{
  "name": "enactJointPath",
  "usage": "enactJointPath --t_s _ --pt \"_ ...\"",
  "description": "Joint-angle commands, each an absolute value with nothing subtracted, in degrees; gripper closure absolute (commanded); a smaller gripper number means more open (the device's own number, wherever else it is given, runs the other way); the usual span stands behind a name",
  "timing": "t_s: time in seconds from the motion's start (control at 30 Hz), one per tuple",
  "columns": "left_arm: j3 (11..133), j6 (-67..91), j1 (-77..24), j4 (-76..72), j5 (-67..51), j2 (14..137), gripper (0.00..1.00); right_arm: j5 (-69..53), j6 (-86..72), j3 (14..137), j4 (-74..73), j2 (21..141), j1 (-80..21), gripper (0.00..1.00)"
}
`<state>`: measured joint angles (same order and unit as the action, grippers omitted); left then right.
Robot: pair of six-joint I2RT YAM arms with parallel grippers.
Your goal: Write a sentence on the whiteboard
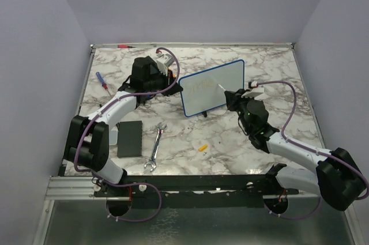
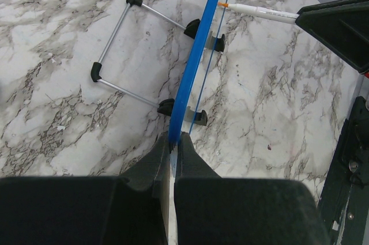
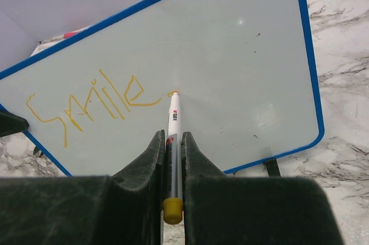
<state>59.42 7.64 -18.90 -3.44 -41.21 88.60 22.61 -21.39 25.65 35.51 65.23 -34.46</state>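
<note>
The right gripper [image 3: 171, 136] is clamped on a white marker [image 3: 173, 112], whose long axis runs straight ahead from the jaws, yellow cap at the back and tip forward. The tip appears to touch the face of the whiteboard [image 3: 242, 43], which lies directly in front of this gripper, just to the right of the last letter of the sentence [image 3: 86, 104], so far the single yellow word "Smile". The board's long axis is laid across that view from left to right, with its left end lower, and its written face is turned toward the right arm, so the bare white is reached by moving rightward along the board. The left gripper [image 2: 174, 140] is closed on the blue frame at the board's left end, seen edge-on. The board is stood near upright on a wire stand [image 2: 115, 49] on the marble table [image 2: 271, 101], between the two arms.
</note>
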Motion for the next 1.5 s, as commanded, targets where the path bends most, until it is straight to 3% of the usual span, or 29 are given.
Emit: enactJointPath --t_s 0.0,0.63,0.9,1.47 --pt "58.80 7.24 -19.55 -3.07 -41.22 87.22 1.00 23.84 -21.47 26.77 34.80 66.09 -34.45 0.99" --pt "58.71 7.18 -19.60 -3.03 -41.13 87.36 1.00 18.16 -20.93 24.53 35.39 61.68 -34.45 0.99" --pt "58.78 7.18 -19.61 -3.06 -41.13 87.41 1.00 23.63 -20.00 24.97 29.16 55.72 -34.45 0.99" --pt "58.60 7.20 -19.78 -3.01 -41.13 87.16 1.00 20.88 -18.27 26.74 33.70 60.09 -31.41 0.99"
